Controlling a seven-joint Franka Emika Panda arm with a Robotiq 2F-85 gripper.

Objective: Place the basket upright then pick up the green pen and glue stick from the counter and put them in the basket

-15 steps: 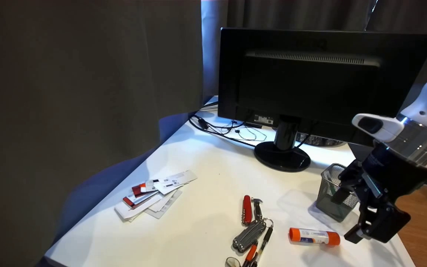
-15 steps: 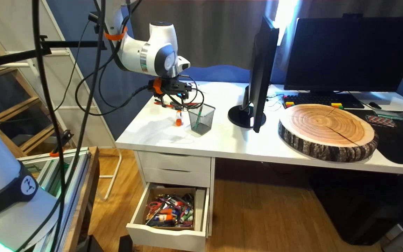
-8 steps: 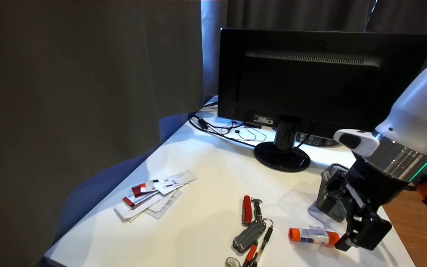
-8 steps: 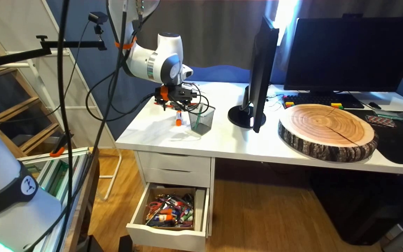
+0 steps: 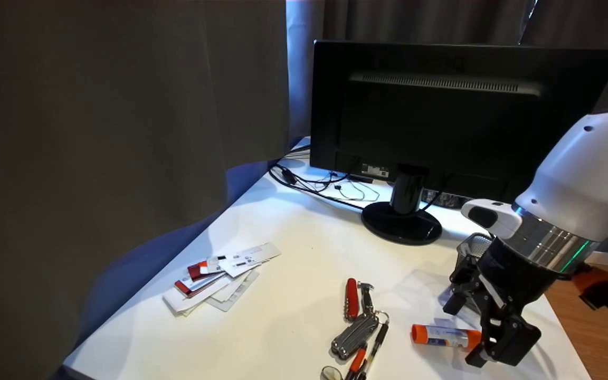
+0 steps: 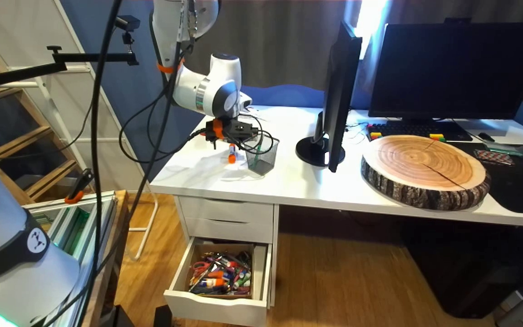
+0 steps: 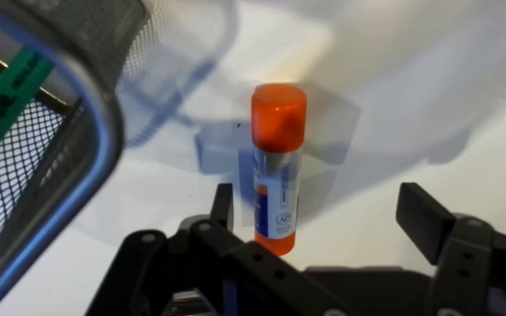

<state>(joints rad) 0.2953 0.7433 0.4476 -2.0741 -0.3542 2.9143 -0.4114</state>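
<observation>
Nearest in an exterior view, the robot's base (image 6: 16, 272) wears a dark band with the letters MIKA, cut off at the left. Beyond it a crowded drawer (image 6: 218, 309) juts out below the front edge of the tabletop (image 6: 325, 186).

Just in from that edge, not far from the left front corner, the basket (image 6: 266, 163) stands upright, grey mesh under a metal rim, and the green pen (image 7: 9, 103) leans inside it. Dark lettering runs along the pen, too blurred to read.

Beside the basket, toward the left edge, the glue stick (image 7: 277, 184) lies on its side: white with orange ends and a dark blue panel. A round mark on its label reads AP; the print around it is too small to make out. Basket and glue stick sit unmoved since a second ago.

In an exterior view the pincer (image 5: 464, 332) hangs low by the glue stick, lower than a second ago, and hides more of the basket than before. Its jaws are spread wide and grip nothing; in the wrist view the glue stick shows between them, closer to one jaw.

Near the basket, farther from the left edge, stands a monitor (image 5: 430, 132), its sticker too small to read. Farther back lie a red knife (image 5: 351, 299) and a multitool (image 5: 354, 336); near the back edge rests a stack of cards (image 5: 230, 274), their print unreadable.
</observation>
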